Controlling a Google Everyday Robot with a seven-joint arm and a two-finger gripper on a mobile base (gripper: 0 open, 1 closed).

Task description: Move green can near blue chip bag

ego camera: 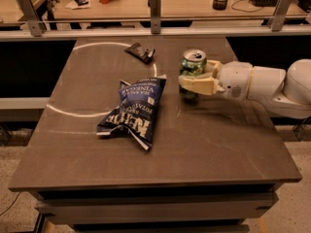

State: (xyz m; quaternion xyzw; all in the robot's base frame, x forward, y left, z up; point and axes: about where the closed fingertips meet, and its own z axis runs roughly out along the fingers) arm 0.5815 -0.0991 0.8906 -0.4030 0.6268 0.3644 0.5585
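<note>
Right of centre in the frame, the gripper (190, 83) is clamped around the can (194, 62), holding it upright near the bag's (137, 109) upper right corner, not touching it. To finish well, I judge it should keep the can vertical, stop short of the crinkled foil, and set it flat on bare counter (218, 140) before letting go. A wrapper (140, 52) lies further up and left.

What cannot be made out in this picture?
Camera view:
Can label: partly covered by the gripper closed around it, right of the bag.
Whether the can touches the table: its base is in shadow under the gripper.
Arm: cut off by the right edge.
Wrapper print: too small.
</note>
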